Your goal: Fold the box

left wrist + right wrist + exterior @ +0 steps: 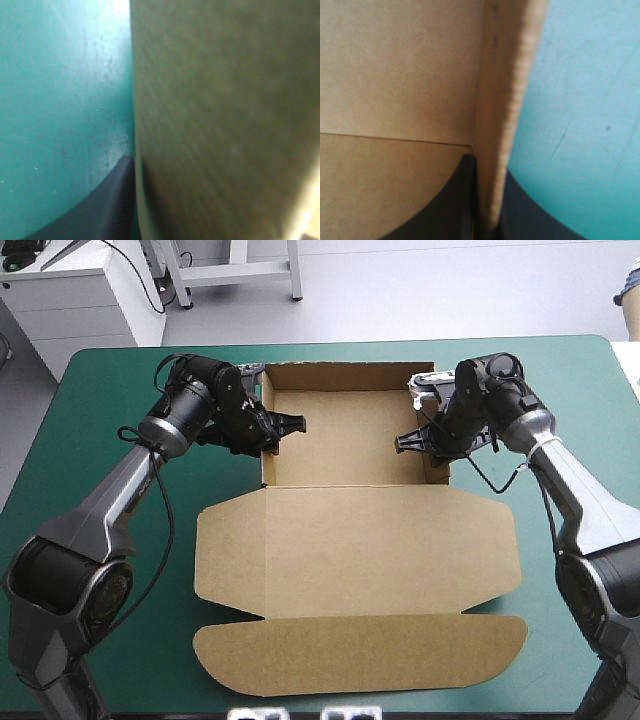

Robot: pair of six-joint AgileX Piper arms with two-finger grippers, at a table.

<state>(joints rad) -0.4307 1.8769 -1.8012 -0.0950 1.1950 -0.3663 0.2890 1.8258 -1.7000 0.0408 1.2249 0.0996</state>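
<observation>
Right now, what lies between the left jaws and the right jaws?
Only the bare inner floor of the box, nothing on it; the high view shows it.

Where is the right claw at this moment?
In the high view, the right claw grips the box's right wall, toward the table's far edge.

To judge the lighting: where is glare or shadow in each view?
High view: even light on the box. Left wrist view: glare on the teal-green cover, shadow by the left gripper. Right wrist view: darker board near the right gripper.
</observation>
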